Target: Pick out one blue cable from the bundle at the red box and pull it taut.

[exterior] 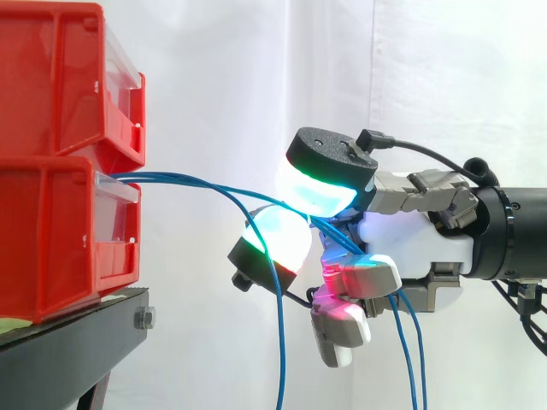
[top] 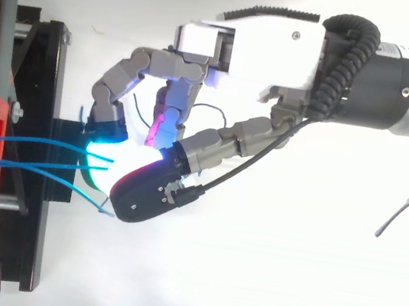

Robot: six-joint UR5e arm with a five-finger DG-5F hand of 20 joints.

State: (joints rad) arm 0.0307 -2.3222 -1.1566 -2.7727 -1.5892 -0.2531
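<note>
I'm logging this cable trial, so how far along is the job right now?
Done: the hand is at the blue cables leaving the lower red box. In hand: it is curled round them, between its glowing pads. Left: several strands run through the hand and sag in curves, so isolating one and pulling it taut looks undone.

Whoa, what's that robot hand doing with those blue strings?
The robot's hand is near the red box, with its glowing fingers curled round the blue cables that come out of it. The cables curve gently from box to hand, and some droop below, so nothing is pulled tight yet. I can't tell if it holds just one.
</note>
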